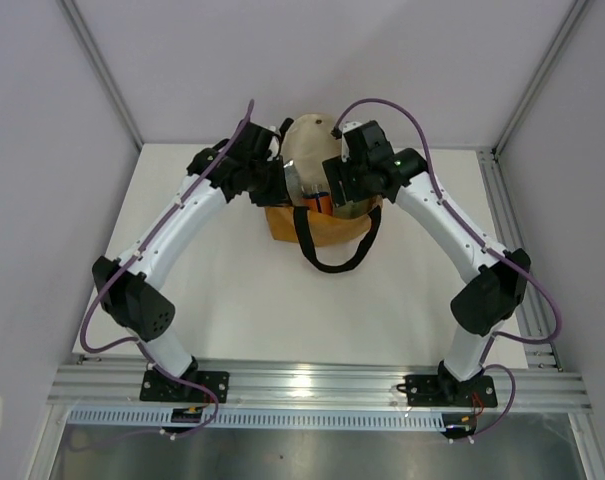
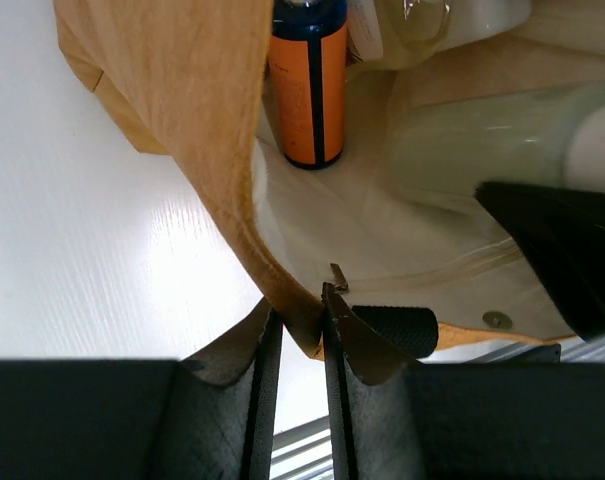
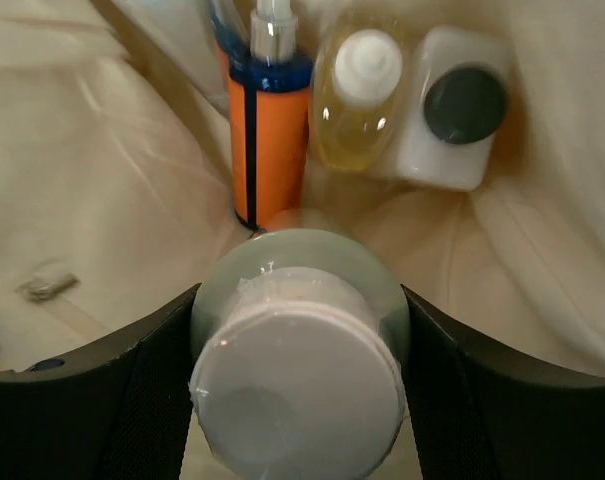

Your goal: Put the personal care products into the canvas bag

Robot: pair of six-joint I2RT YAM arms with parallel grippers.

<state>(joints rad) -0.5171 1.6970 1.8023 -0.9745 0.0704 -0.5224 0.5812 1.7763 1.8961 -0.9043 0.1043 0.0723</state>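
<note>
No print on the orange bottle (image 3: 272, 150) is readable. It sits in the bag (image 1: 322, 228) on the bench (image 1: 252, 300), beside the yellowish bottle (image 3: 357, 110) and grey-capped bottle (image 3: 452, 120). The right pincer (image 3: 300, 400) clasps the white-capped bottle (image 3: 292, 290) inside the bag. The left pincer (image 2: 297, 340) pinches the bag's rim.

Bright, even light; some glare — foreground blurred

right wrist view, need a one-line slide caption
A white-capped bottle held in the right jaws inside the canvas bag, near an orange bottle, a yellowish bottle and a grey-capped bottle.
</note>
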